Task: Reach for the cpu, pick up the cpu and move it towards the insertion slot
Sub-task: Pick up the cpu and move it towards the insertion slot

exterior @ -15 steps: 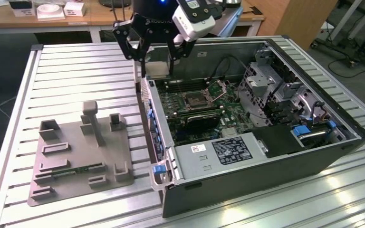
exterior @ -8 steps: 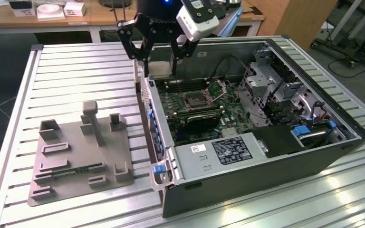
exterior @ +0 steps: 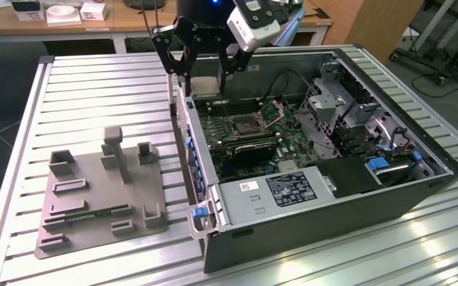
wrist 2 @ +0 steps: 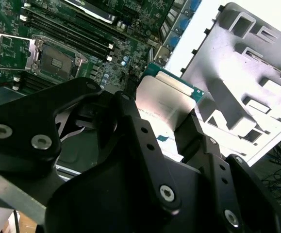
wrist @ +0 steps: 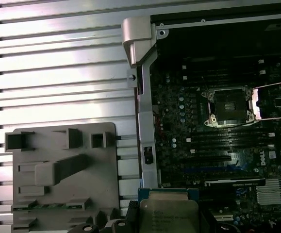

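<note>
Gripper (exterior: 205, 80) clenched on the cpu (wrist 2: 162, 99), held edgewise above the case's far-left wall, short of the insertion slot (exterior: 247, 124).

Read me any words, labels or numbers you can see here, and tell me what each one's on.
Nothing can be read well enough to quote.
Label on the power supply: lines of print, too small to read.
cpu, held in the gripper: faint print, unreadable.
Motherboard: white markings, too small to read.
</note>
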